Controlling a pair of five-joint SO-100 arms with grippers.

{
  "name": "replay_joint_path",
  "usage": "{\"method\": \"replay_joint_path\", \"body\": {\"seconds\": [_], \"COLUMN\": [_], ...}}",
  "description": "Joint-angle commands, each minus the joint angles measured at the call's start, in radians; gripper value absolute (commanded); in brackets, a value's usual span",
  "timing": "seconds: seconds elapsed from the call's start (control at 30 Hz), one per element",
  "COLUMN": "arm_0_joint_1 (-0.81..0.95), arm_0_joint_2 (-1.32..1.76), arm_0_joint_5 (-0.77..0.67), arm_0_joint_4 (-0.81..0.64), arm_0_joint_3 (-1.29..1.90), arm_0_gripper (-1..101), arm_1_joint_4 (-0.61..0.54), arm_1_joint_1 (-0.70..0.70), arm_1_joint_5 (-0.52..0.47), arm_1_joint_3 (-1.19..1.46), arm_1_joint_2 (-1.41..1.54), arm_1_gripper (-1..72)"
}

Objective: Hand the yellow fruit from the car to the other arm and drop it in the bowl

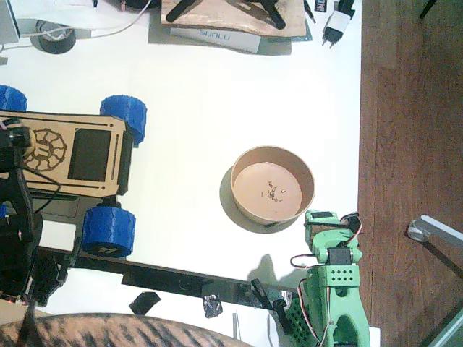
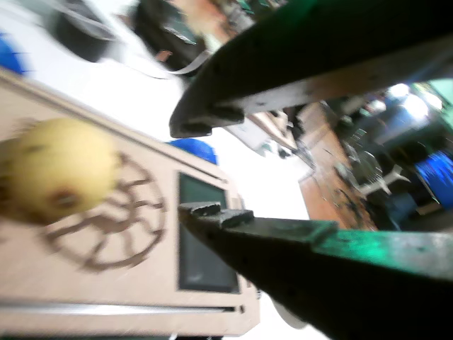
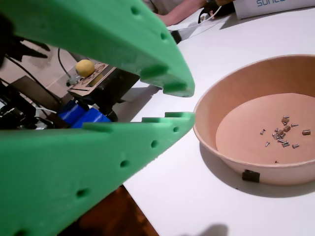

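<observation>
The yellow fruit (image 2: 60,166) rests on the car's plywood deck (image 2: 127,283), over the engraved emblem. My left gripper (image 2: 184,168), the black one, hangs open just beside the fruit with nothing between its fingers. In the fixed view this black gripper (image 1: 14,141) covers the left end of the car (image 1: 79,123), and the fruit is hidden there. The green right gripper (image 1: 322,220) sits at the near side of the bowl (image 1: 307,173). In its wrist view the green gripper (image 3: 179,103) is slightly open and empty, next to the bowl (image 3: 211,142), with the fruit (image 3: 84,67) far off on the car (image 3: 93,81).
A SUNLU box (image 1: 217,36), a tape roll (image 1: 54,36) and a plug adapter (image 1: 334,25) line the far edge. The table ends at the right onto wood floor (image 1: 405,144). A black bar (image 1: 181,278) runs along the near edge. A person's arm (image 3: 177,12) shows behind.
</observation>
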Motion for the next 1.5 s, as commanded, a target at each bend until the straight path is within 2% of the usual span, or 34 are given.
{"method": "replay_joint_path", "body": {"seconds": [0.0,0.2,0.33,0.47,0.97,1.3,1.47], "arm_0_joint_1": [-0.055,-0.091,-0.091,-0.091,-0.078,-0.072,0.020], "arm_0_joint_2": [0.017,0.021,0.021,-0.009,-0.407,-0.433,-0.466], "arm_0_joint_5": [0.017,0.017,0.017,0.017,0.015,0.015,0.009], "arm_0_joint_4": [0.035,0.057,0.051,0.040,-0.253,-0.272,-0.321], "arm_0_joint_3": [-0.038,-0.037,-0.037,-0.037,-0.038,-0.038,-0.038], "arm_0_gripper": [12,18,40,50,49,49,48], "arm_1_joint_4": [0.002,0.002,0.002,0.002,0.002,0.002,0.002], "arm_1_joint_1": [-0.005,-0.005,-0.006,-0.006,-0.006,-0.006,-0.008], "arm_1_joint_5": [-0.002,-0.002,-0.003,-0.005,-0.005,-0.005,-0.005], "arm_1_joint_3": [-0.044,-0.044,-0.044,-0.044,-0.044,-0.044,-0.044], "arm_1_joint_2": [0.006,0.006,0.006,0.006,0.006,0.006,0.006], "arm_1_gripper": [0.2,0.2,0.2,0.2,0.2,0.2,0.2]}}
